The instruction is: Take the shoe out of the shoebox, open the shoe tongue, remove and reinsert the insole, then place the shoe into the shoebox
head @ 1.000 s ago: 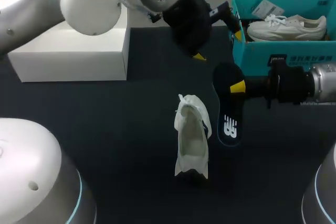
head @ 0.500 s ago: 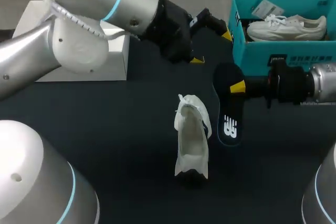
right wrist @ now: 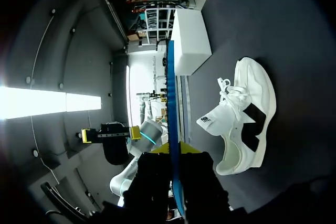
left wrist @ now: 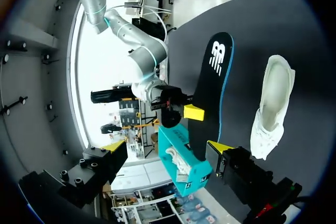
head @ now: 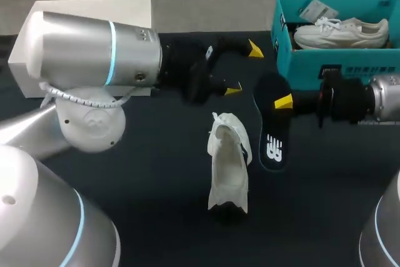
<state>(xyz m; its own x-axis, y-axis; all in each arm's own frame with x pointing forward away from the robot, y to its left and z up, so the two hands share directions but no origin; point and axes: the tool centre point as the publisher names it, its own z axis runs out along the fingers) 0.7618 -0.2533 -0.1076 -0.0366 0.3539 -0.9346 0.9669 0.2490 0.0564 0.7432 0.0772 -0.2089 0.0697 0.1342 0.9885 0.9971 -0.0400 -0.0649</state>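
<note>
A white shoe point(head: 228, 167) lies on the dark table with its opening facing up; it also shows in the wrist views as shoe point(left wrist: 273, 103) and shoe point(right wrist: 241, 124). Right of it is the black insole point(head: 270, 136) with a white logo. My right gripper point(head: 282, 101) is shut on the insole's far part. In the right wrist view the insole point(right wrist: 172, 103) stands edge-on between the fingers of the right gripper point(right wrist: 173, 148). My left gripper point(head: 244, 68) hangs open and empty, just beyond the shoe and left of the insole point(left wrist: 212, 87).
A teal shoebox point(head: 331, 60) at the far right holds a second white shoe point(head: 340, 32). A white box lid point(head: 87, 10) sits at the far left, mostly behind my left arm. The teal shoebox point(left wrist: 184, 158) lies ahead of my left gripper point(left wrist: 167, 146).
My left arm has swung round and lowered, carrying its open gripper leftward away from the shoebox. The right arm, the insole and the shoe have stayed put.
</note>
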